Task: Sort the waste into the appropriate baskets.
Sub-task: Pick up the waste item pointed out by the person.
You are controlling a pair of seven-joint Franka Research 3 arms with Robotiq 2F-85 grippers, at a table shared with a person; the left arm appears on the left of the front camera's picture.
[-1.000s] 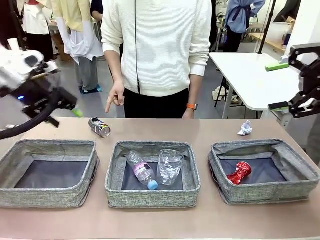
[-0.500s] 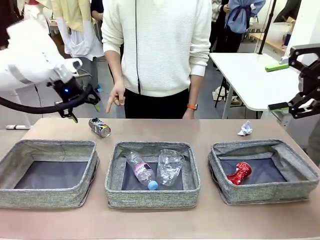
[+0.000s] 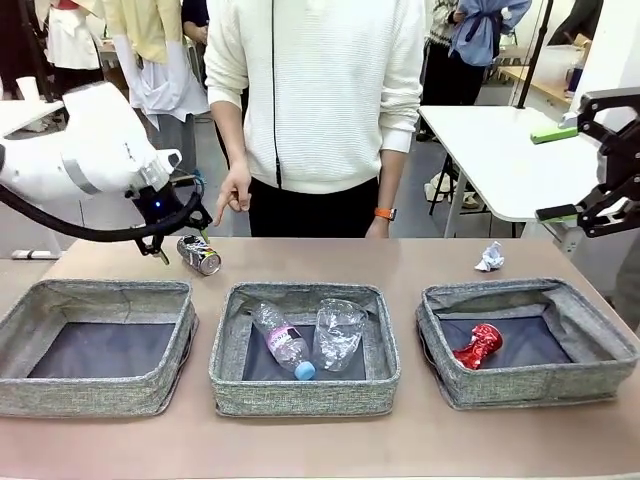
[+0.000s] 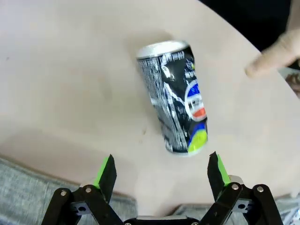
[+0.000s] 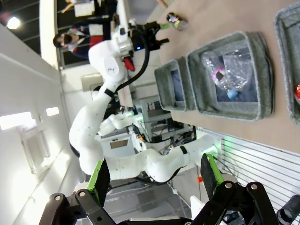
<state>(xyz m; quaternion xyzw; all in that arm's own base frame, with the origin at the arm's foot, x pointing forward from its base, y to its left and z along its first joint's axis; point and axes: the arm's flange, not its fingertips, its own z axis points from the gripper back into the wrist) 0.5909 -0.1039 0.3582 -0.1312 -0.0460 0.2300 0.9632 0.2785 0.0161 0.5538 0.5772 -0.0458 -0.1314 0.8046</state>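
– Claw state?
– Left gripper point(image 4: 161, 164) has its jaws spread wide with nothing between them. It hangs just over the table at the bottom of the left wrist frame, and the dark printed can point(image 4: 176, 98) is right ahead of it, upper middle.
– Touching?
– No, apart. The can lies on its side, silver top toward the frame top. In the front frame it's left of centre, just behind the left basket point(image 3: 100, 290) and middle basket point(image 3: 300, 292).
– Handling?
– My guess is empty and light, with a thin wall that dents easily. It's smooth and round, so it'll roll if nudged. Take it across the mid-body with the jaws square to its length, not on the ends.
– Anything in the way?
– Person's hand point(image 4: 276, 51), upper right of the wrist frame, finger pointing near the can. That's the closest hazard. A soft basket wall sits right under the claw.
– Further out?
– Blue-capped bottle point(image 3: 285, 345) and clear cup point(image 3: 340, 335) are in the middle basket, crushed red can point(image 3: 478, 345) in the right basket point(image 3: 520, 290). This can probably goes there too, which means a carry across the middle. Paper ball point(image 3: 490, 257) is on the table behind that basket. Right gripper point(image 5: 154, 169) is wide open and empty, high at the front frame's right edge.
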